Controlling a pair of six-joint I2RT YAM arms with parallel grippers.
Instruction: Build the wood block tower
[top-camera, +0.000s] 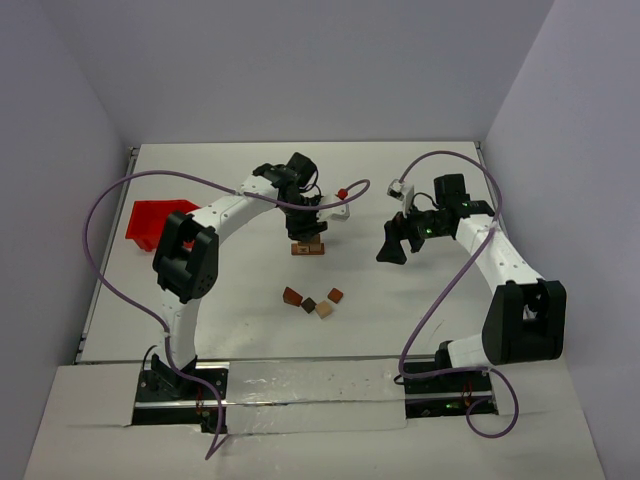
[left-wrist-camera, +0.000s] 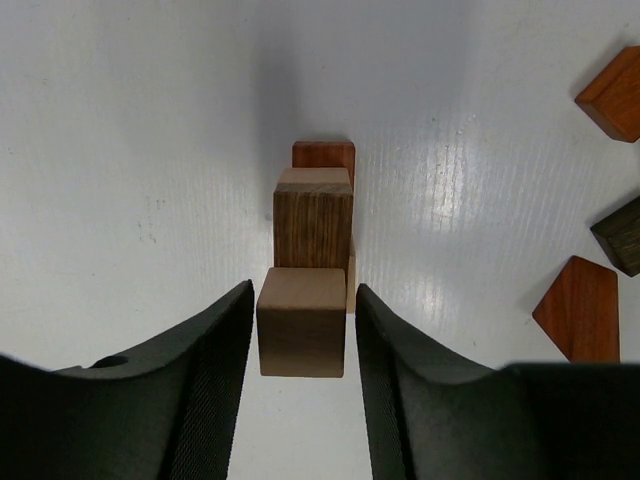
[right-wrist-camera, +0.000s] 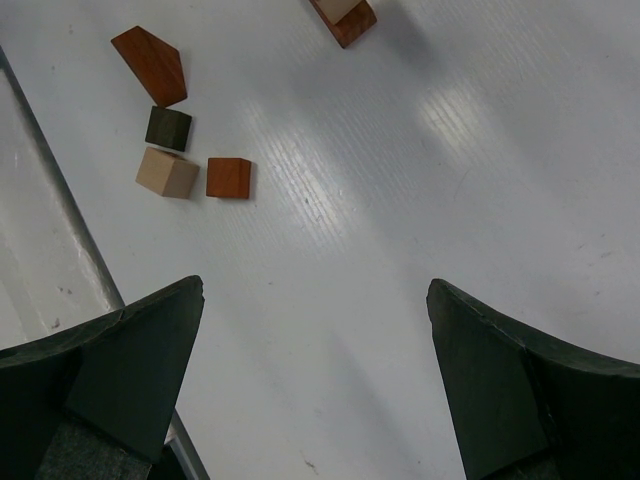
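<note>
The wood block tower (top-camera: 307, 245) stands mid-table: a reddish-brown base (left-wrist-camera: 324, 155), a dark brown block (left-wrist-camera: 313, 228) and a tan cube (left-wrist-camera: 301, 322) on top. My left gripper (left-wrist-camera: 303, 300) is directly over it, the jaws straddling the tan cube with a thin gap on each side, so open. Several loose wood blocks lie nearer the arms: a reddish wedge (top-camera: 292, 296), a dark cube (top-camera: 309, 304), a tan cube (top-camera: 324, 310) and a reddish cube (top-camera: 335, 295). My right gripper (top-camera: 392, 245) is open and empty to the right of the tower, above bare table (right-wrist-camera: 315, 330).
A red plastic bin (top-camera: 155, 222) sits at the left edge. The loose blocks show in the right wrist view top left, the wedge (right-wrist-camera: 150, 65) farthest; the tower's edge (right-wrist-camera: 345, 18) is at the top. Purple cables loop over both arms.
</note>
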